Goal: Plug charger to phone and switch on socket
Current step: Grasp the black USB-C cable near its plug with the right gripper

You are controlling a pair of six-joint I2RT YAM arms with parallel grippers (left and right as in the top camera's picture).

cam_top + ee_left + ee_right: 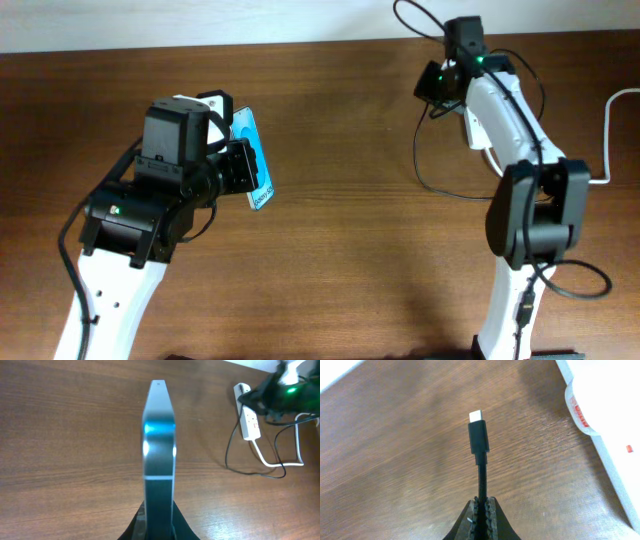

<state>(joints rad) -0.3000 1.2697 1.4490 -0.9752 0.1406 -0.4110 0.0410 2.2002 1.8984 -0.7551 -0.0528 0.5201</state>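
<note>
My left gripper (232, 165) is shut on the phone (256, 160) and holds it above the table, cyan screen facing right. In the left wrist view the phone (159, 435) stands edge-on between the jaws (159, 525). My right gripper (437, 84) is shut on the charger's black cable just behind its connector tip (479, 435), which points away from the jaws (482, 510) above the wood. The cable (420, 170) loops down beside the right arm. The white socket (248, 415) with red switches lies at the far right, and its edge shows in the right wrist view (605, 415).
The socket's thick white cord (608, 130) runs off the right edge of the table. The brown wooden table (340, 250) lies between the two arms. A pale wall edge (200, 20) borders the back of the table.
</note>
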